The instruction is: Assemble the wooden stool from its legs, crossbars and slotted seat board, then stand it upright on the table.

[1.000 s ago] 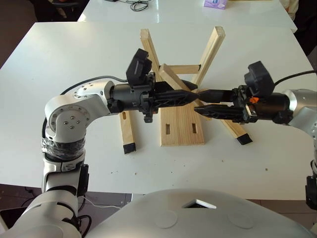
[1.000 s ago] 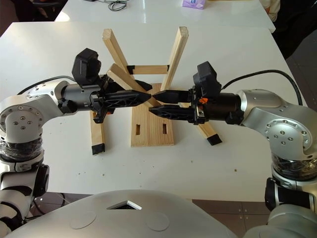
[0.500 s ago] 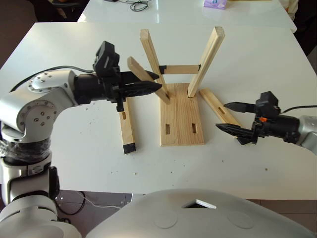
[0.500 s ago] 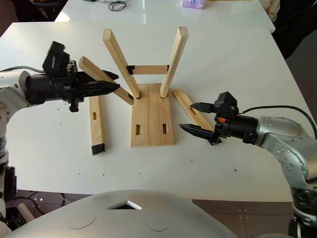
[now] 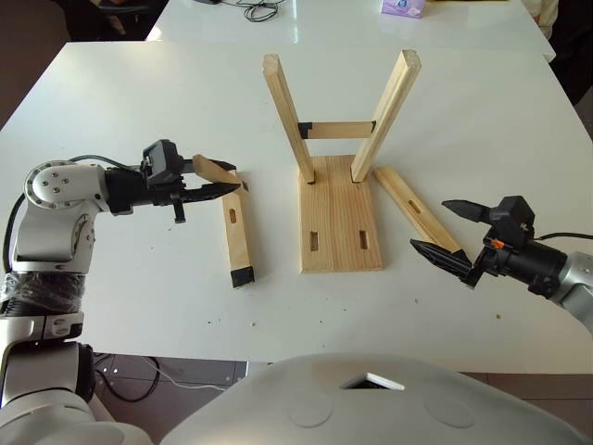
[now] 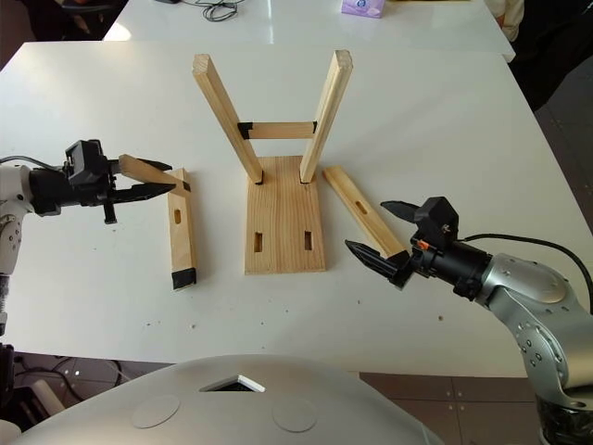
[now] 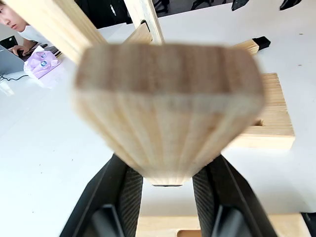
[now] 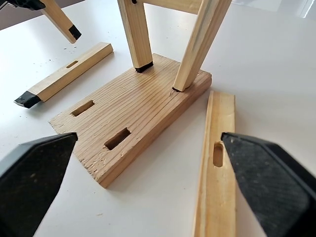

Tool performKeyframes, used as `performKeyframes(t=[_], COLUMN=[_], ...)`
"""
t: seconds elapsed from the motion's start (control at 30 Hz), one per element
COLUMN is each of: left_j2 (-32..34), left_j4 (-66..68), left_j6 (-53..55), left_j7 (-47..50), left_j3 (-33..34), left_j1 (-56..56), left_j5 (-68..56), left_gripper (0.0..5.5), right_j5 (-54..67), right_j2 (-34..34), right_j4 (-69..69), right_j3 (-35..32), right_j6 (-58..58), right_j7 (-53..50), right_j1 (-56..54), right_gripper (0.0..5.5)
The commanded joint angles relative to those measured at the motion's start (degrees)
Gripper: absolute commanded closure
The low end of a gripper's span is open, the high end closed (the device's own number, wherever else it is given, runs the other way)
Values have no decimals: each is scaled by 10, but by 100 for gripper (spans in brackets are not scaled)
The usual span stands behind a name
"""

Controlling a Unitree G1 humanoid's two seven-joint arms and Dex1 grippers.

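Observation:
The slotted seat board lies flat mid-table, with two legs standing in its far slots, joined by a crossbar. Its two near slots are empty. One loose leg lies left of the board, another lies right of it. My left gripper is shut on a short crossbar, held just above the far end of the left loose leg; its end looms between the fingers. My right gripper is open with nothing in it, around the near end of the right loose leg.
A second white table stands behind, carrying a purple box and cables. The white work table has bare surface at far left and far right. Its near edge runs just below both arms.
Both grippers have drawn apart from the board's middle. The left carried the short crossbar leftward and lower. The right pulled back to the right and toward the near edge, open.

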Motion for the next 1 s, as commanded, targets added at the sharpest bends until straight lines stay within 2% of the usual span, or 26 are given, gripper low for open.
performKeyframes(t=[0.03,0.47,1.0], left_j2=[-2,5,-1], left_j4=[49,48,88], left_j6=[-33,-47,-83], left_j7=[-44,-61,-57], left_j3=[-3,0,-6], left_j1=[-25,21,24], left_j5=[7,20,51], left_gripper=[419,419,419], right_j5=[-25,-50,-68], right_j2=[3,5,-1], right_j4=[-2,-11,-13], right_j3=[8,20,33], right_j6=[-13,-21,-20], right_j7=[-5,-6,-2], right_j1=[16,36,39], right_gripper=[11,11,11])
